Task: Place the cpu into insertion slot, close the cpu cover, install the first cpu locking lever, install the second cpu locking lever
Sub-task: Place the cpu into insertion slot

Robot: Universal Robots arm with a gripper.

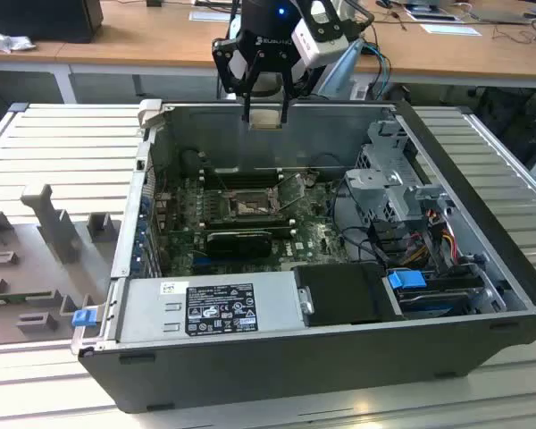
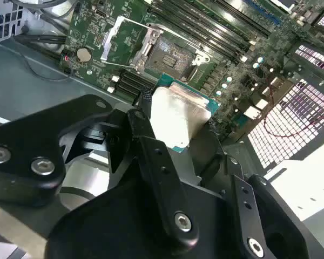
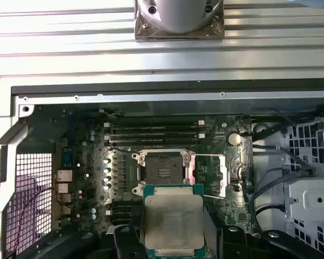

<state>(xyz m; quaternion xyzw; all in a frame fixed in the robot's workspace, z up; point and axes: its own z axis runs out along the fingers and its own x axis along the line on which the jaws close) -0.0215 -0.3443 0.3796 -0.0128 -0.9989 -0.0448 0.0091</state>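
From my station I see the gripper (image 1: 266, 121) in the upper middle of the exterior view. Its two fingers are drawn in against opposite edges of the cpu (image 1: 265, 116) and hold it flat with the metal top facing the wrist cameras. The chip hangs in front of the far wall of the open computer case (image 1: 339, 357), well apart from the board below.

The case lies on its side on a slatted table (image 1: 62, 143). Inside it, the power supply (image 1: 210, 308) runs along the near wall. The drive cage (image 1: 389, 179) takes the exterior view's right, with loose cables (image 1: 429, 223) beside it. The green motherboard (image 1: 317, 237) covers the floor.

The insertion slot (image 3: 163, 172) sits at the middle of the board, with its pale contact field lying bare. The cpu cover (image 3: 222, 177) is swung open and stands up from the slot's edge, on the exterior view's right of it.

For edges, the memory slots (image 3: 151, 134) run just beside the socket on its far side. A second bank of black memory slots (image 1: 239, 241) lies just beside it on the near side. The air straight above the socket is open, and the case walls stand well back from it on every side. In the second wrist view the chip's green edge shows between the dark fingers (image 2: 146, 116).
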